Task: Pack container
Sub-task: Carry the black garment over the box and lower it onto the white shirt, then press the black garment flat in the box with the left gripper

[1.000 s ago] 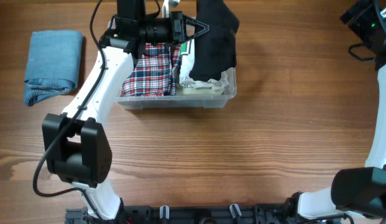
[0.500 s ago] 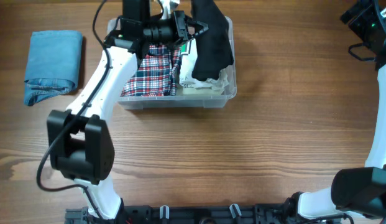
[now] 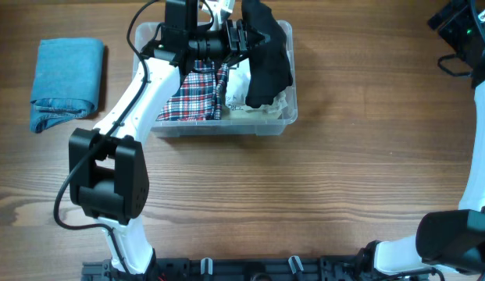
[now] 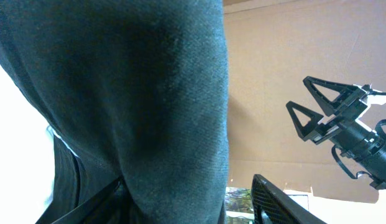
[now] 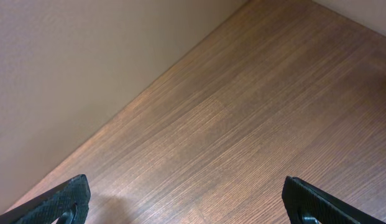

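Left tool (image 3: 244,35): opening to let go of the black garment (image 3: 267,58), over the far rim of the container (image 3: 219,126); in the wrist view dark cloth (image 4: 149,93) fills the space between the fingers.
Right tool (image 5: 186,202): spread wide and holding nothing, looking down on bare table (image 3: 304,195); its arm sits at the right edge, well apart from the container.
Container: far centre of the table, long axis running left to right, directly under the left tool.
Contents: plaid garment (image 3: 191,94) in the left half, pale garment (image 3: 262,109) low in the right half.
Black garment: hangs from the tool toward the near side, over the right half, above the pale garment and beside the plaid one.
Key relation: the free spot lies straight below the hanging cloth, so the move looks like a lowering rather than a sideways carry; the left arm is the nearer one.
Step, as I judge it: placing this piece.
Risk: the cloth may drape over the right rim.
Waiting: folded denim (image 3: 66,82) on the table, well left of the container.
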Robot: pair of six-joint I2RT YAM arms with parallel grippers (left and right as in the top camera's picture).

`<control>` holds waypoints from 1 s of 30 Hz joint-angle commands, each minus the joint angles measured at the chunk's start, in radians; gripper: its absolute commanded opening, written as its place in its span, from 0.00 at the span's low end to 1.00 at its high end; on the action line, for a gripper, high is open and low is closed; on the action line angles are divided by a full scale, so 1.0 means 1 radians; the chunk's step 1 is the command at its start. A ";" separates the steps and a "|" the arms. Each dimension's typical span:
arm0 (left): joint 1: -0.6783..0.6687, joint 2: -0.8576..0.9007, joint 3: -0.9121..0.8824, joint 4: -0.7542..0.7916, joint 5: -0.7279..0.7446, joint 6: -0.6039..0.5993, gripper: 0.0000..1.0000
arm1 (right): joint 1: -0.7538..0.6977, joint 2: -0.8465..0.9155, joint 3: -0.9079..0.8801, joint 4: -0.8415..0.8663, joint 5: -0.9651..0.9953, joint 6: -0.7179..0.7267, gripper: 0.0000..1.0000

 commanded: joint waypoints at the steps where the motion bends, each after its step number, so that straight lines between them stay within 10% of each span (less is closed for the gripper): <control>1: 0.010 -0.004 0.013 0.002 0.013 0.005 0.63 | 0.002 0.006 0.001 -0.001 0.002 0.006 1.00; 12: 0.173 -0.029 0.013 -0.204 -0.032 0.164 0.62 | 0.002 0.006 0.001 -0.001 0.003 0.006 1.00; 23: 0.024 -0.028 0.013 -0.431 -0.769 0.427 0.59 | 0.002 0.006 0.001 0.000 0.003 0.006 1.00; 30: -0.144 -0.028 0.013 -0.374 -0.942 0.479 0.59 | 0.002 0.006 0.001 -0.001 0.003 0.006 1.00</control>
